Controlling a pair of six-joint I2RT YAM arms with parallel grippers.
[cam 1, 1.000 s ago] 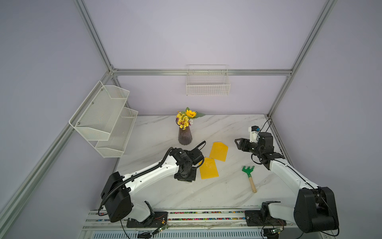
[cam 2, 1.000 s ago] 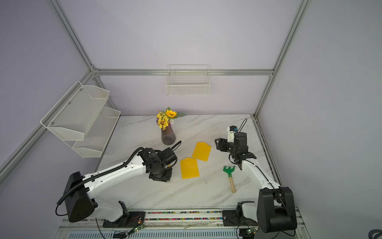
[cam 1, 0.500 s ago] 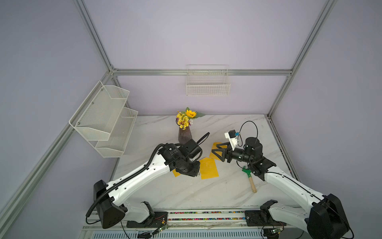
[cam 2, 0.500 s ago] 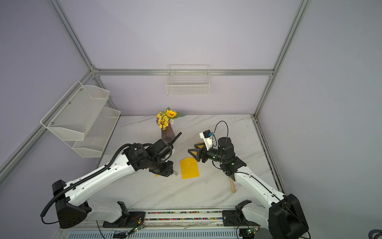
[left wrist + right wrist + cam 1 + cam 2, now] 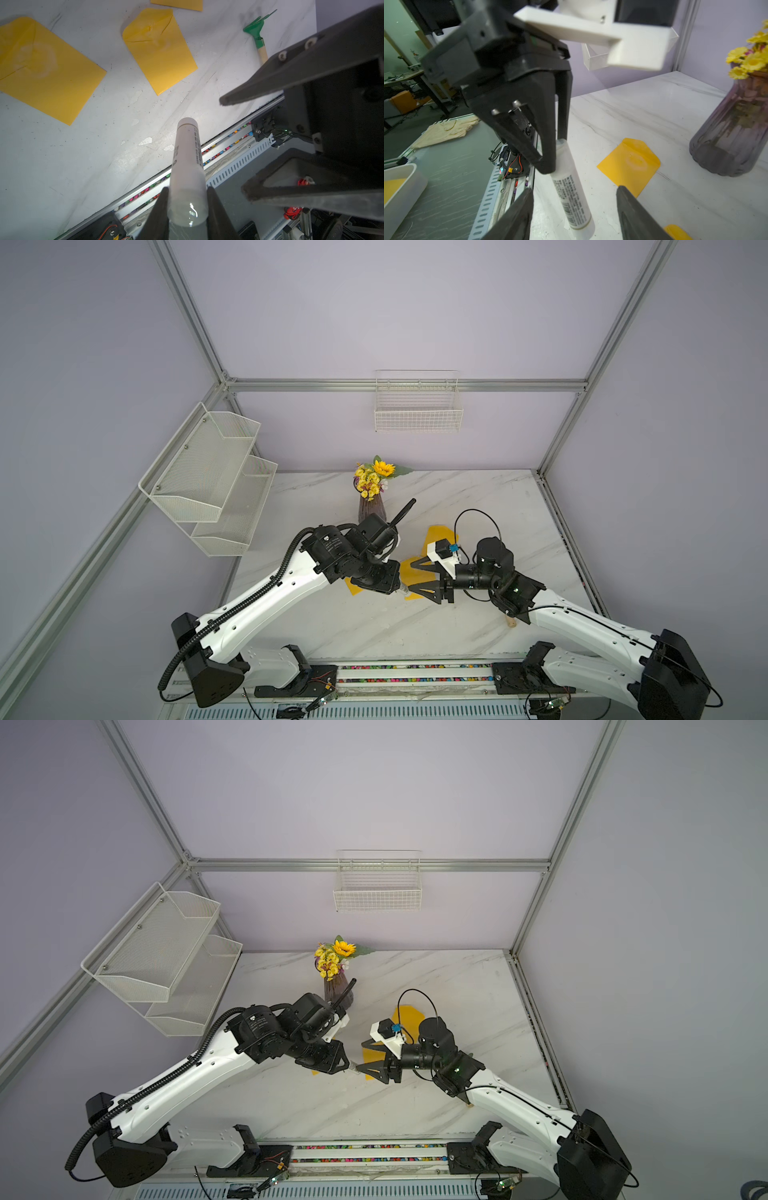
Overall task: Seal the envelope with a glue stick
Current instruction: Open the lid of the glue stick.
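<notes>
My left gripper [image 5: 188, 189] is shut on the glue stick [image 5: 188, 162], a white tube with dark print, and holds it above the table. The stick's free end [image 5: 577, 216] points toward my right gripper [image 5: 574, 189]. That gripper is open, with a finger on each side of the stick and neither one touching it. In both top views the two grippers [image 5: 395, 585] [image 5: 360, 1055] face each other over the middle of the table. Three yellow envelopes lie flat below: one [image 5: 160, 47] near the middle, one [image 5: 41, 70] beside it and one [image 5: 440, 533] farther back.
A dark vase of yellow flowers [image 5: 372, 508] stands behind the left arm. A green rake with a wooden handle [image 5: 258, 35] lies on the marble table [image 5: 478, 497] beneath my right arm. White wire baskets [image 5: 417, 414] hang on the walls.
My right arm has swung in from the back right and now faces the left gripper, its jaws a little narrower. My left arm has risen.
</notes>
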